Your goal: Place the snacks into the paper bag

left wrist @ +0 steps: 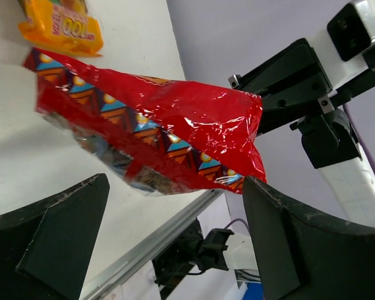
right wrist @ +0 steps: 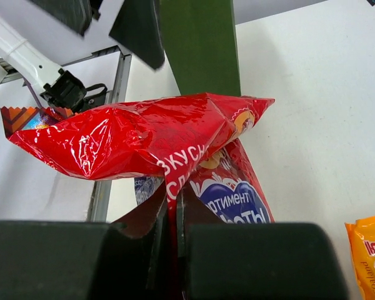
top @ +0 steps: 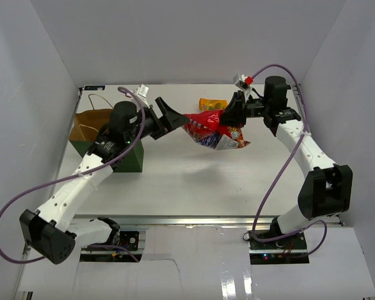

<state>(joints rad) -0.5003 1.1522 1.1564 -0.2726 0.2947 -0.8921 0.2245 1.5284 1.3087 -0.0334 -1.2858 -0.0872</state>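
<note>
The red crinkly chip bag hangs above the table at the middle back. My right gripper is shut on its right edge; in the right wrist view the bag is pinched between the fingers. My left gripper is open, its tips just left of the chip bag, which shows in the left wrist view between the spread jaws. The orange-yellow pouch lies on the table behind the chip bag. The dark green paper bag stands at the left, its brown inside open, under my left arm.
White walls enclose the table on three sides. A metal rail runs along the near table edge. The orange-yellow pouch also shows in the left wrist view and the right wrist view.
</note>
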